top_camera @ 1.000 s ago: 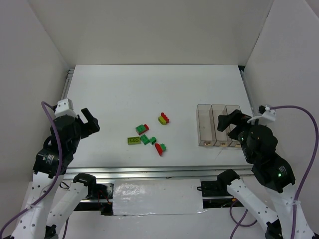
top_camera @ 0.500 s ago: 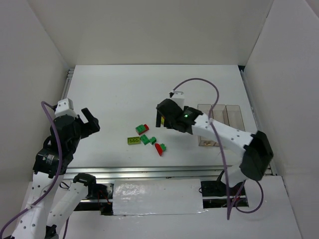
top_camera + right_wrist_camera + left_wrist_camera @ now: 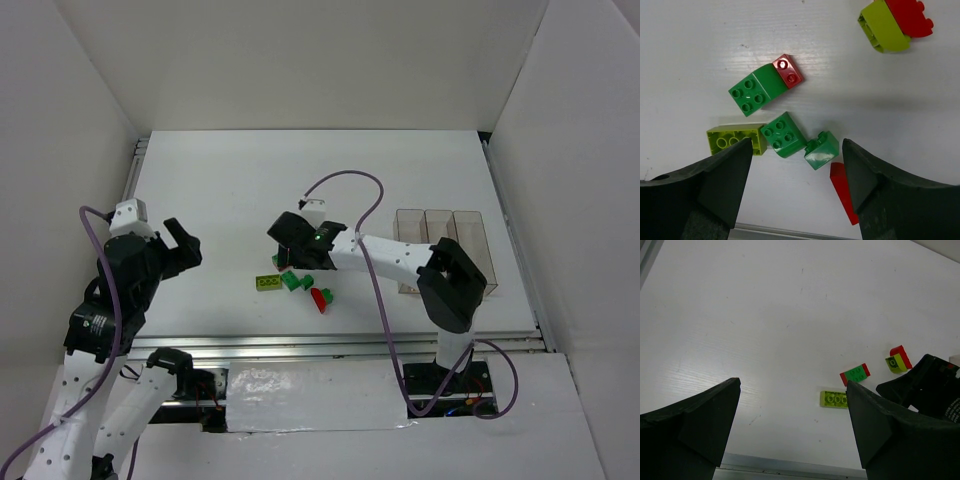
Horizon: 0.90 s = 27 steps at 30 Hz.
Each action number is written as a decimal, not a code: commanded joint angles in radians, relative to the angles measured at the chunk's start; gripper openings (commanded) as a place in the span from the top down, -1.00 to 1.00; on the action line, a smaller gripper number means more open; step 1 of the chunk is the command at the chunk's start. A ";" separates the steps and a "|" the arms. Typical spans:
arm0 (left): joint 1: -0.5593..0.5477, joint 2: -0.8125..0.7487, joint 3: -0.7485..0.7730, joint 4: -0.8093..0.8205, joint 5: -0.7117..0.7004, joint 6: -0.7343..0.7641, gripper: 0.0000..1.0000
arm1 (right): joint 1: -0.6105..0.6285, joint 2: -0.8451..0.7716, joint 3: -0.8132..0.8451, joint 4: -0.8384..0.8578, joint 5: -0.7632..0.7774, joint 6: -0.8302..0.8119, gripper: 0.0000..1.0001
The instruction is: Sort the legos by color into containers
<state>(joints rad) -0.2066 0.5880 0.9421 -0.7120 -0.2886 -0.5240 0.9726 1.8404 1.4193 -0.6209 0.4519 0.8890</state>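
Legos (image 3: pixel 785 135), red, green, yellow-green: all loose in a cluster well left of the containers (image 3: pixel 440 216), where no brick shows, so sorting looks wholly outstanding; right gripper (image 3: pixel 797 165) over that cluster, jaws parted, empty; left gripper (image 3: pixel 792 385) farther left, spread, empty.

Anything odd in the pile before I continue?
Nothing spilled or broken, but three pairs look joined across colours: a green brick with a small red brick, a yellow-green brick with a bigger red brick, and a red brick with a green one at the front right of the pile. Sorting by colour likely needs them split.
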 commanded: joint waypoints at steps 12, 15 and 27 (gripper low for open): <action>-0.008 0.012 -0.012 0.066 0.048 0.032 -0.99 | 0.002 -0.069 -0.204 0.231 -0.097 -0.304 -0.70; -0.008 0.026 -0.012 0.068 0.058 0.036 -0.99 | -0.020 -0.090 -0.252 0.312 -0.201 -0.427 -0.67; -0.008 0.047 -0.012 0.071 0.081 0.047 -0.99 | -0.048 -0.044 -0.249 0.389 -0.326 -0.665 -0.61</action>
<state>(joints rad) -0.2111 0.6273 0.9287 -0.6868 -0.2256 -0.4984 0.9310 1.8019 1.1332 -0.2687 0.1421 0.2890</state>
